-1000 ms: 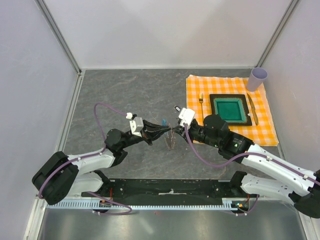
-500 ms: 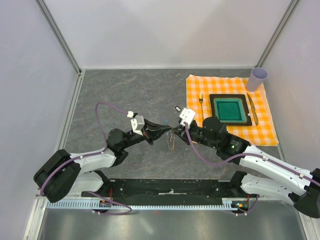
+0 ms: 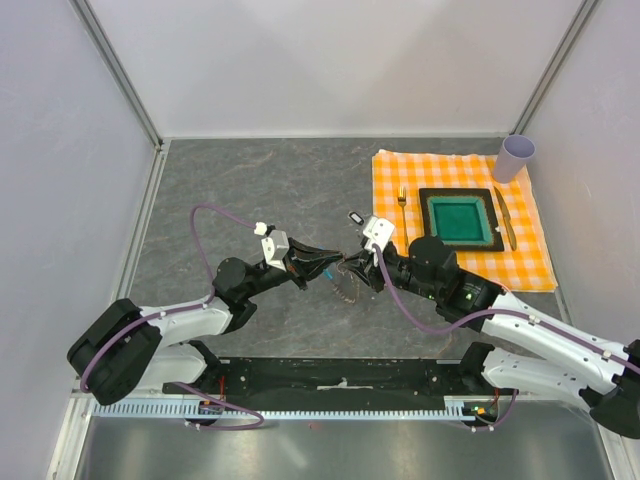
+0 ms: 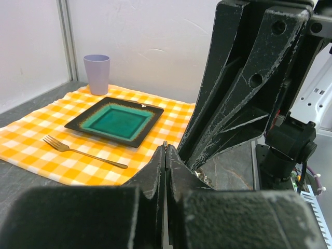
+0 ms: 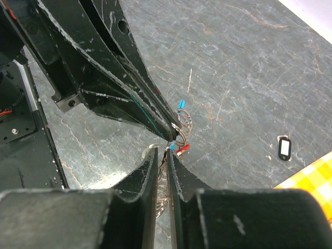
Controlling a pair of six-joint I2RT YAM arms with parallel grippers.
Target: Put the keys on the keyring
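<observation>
Threading step: we hold the keyring [image 5: 184, 123] clamped in the left gripper [image 5: 174, 134], the fingertips of the right gripper [image 5: 162, 154] close beside it. Next we need fine alignment onto the ring.

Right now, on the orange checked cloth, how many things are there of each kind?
Lilac plastic cup: 1
Square teal plate with a black rim: 1
Thin metal fork: 1
Slim gold-toned knife: 1
Total: 4
</observation>
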